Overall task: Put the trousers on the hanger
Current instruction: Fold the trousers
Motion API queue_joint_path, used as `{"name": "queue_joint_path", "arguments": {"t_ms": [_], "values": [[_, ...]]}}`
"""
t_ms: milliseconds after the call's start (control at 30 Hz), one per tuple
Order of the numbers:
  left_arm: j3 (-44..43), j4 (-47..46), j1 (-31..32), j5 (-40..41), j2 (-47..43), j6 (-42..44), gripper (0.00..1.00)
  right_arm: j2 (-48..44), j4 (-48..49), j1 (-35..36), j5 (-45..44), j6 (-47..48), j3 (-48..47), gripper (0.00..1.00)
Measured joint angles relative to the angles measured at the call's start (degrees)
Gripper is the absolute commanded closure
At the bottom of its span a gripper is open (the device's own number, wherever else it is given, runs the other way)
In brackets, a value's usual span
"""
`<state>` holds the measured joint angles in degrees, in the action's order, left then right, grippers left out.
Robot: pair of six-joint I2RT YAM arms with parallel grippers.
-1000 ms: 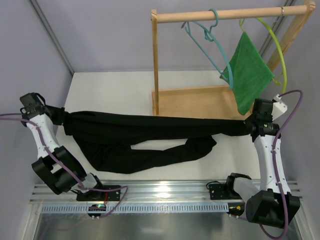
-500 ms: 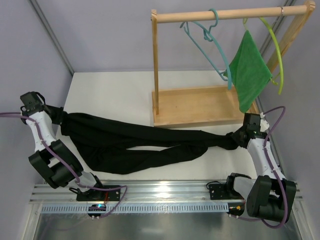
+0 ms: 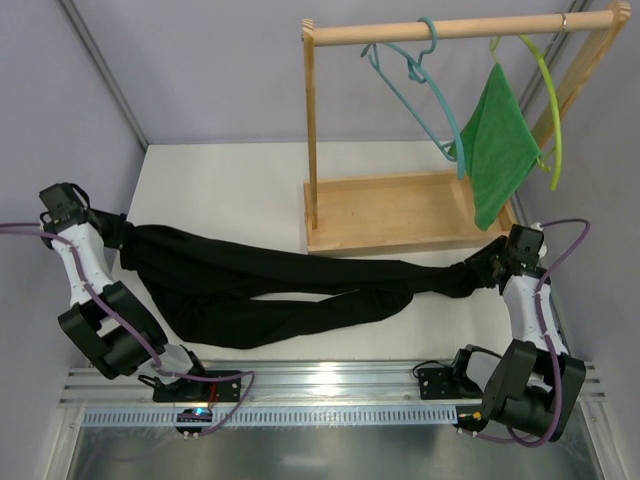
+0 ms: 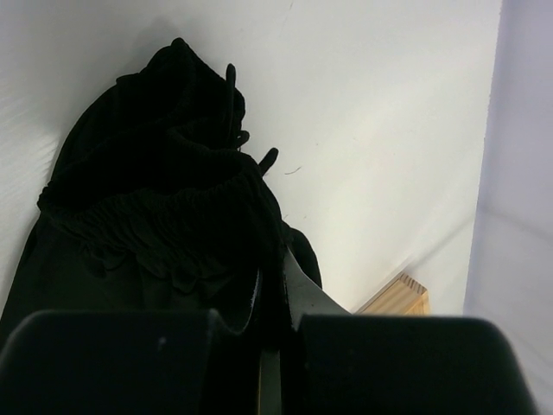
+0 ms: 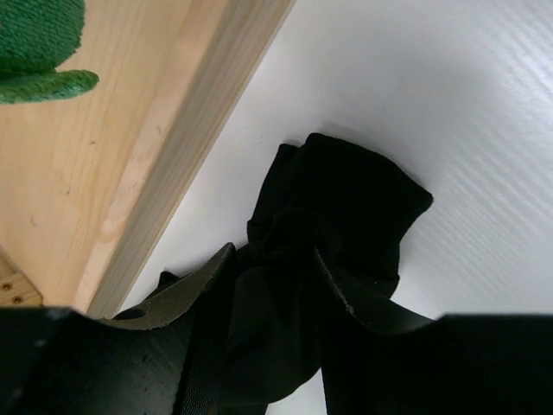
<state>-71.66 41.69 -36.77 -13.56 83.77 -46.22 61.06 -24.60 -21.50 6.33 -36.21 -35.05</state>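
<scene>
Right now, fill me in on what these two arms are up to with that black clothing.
The left arm holds a pair of black trousers stretched across the table. The left gripper is shut on the waistband end, and the right gripper is part open at the leg end, close to the base of the wooden rack. The blue hanger hangs bare on the rack's rail, next to a green cloth. The trousers are not on it yet.
</scene>
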Motion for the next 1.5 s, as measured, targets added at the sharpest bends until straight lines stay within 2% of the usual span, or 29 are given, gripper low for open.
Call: {"name": "queue_joint_path", "arguments": {"t_ms": [233, 433, 533, 633, 900, 1267, 1333, 1400, 1433, 1500], "values": [[0.0, -0.9, 0.0, 0.0, -0.8, 0.0, 1.00, 2.2, 3.6, 0.0, 5.3, -1.9, 0.0, 0.57], [0.1, -1.2, 0.0, 0.1, -0.8, 0.3, 1.00, 3.8, 6.4, 0.0, 6.0, -2.9, 4.0, 0.57], [0.1, -1.2, 0.0, 0.1, -0.8, 0.2, 0.99, 3.8, 3.7, 0.0, 4.8, -3.0, 6.4, 0.53], [0.1, -1.2, 0.0, 0.1, -0.8, 0.2, 1.00, 3.9, 0.2, -0.3, 2.2, -3.0, 4.6, 0.47], [-0.4, -0.7, 0.3, 0.8, -0.1, 0.3, 1.00, 8.7, -2.6, -8.1, 0.1, -3.9, -2.6, 0.47], [-0.5, 0.8, 0.5, 2.4, -0.1, 1.5, 1.00, 18.2, -1.0, -10.3, 3.6, -7.3, -2.7, 0.47], [-0.6, 1.3, 0.5, 2.7, -0.2, 1.8, 0.99, 18.6, 0.3, -10.6, 4.1, -7.7, -2.7, 0.56], [-0.7, 1.7, 0.5, 3.1, -0.2, 1.9, 1.00, 19.2, 1.8, -10.6, 3.9, -7.6, -2.6, 0.72], [-0.8, 1.9, 0.5, 3.1, -0.2, 2.0, 1.00, 19.6, 2.4, -10.6, 3.7, -7.6, -2.5, 0.95], [-1.0, 1.9, 0.5, 3.1, -0.2, 1.9, 1.00, 19.6, 3.0, -10.6, 2.9, -7.2, -2.4, 0.96]]}}
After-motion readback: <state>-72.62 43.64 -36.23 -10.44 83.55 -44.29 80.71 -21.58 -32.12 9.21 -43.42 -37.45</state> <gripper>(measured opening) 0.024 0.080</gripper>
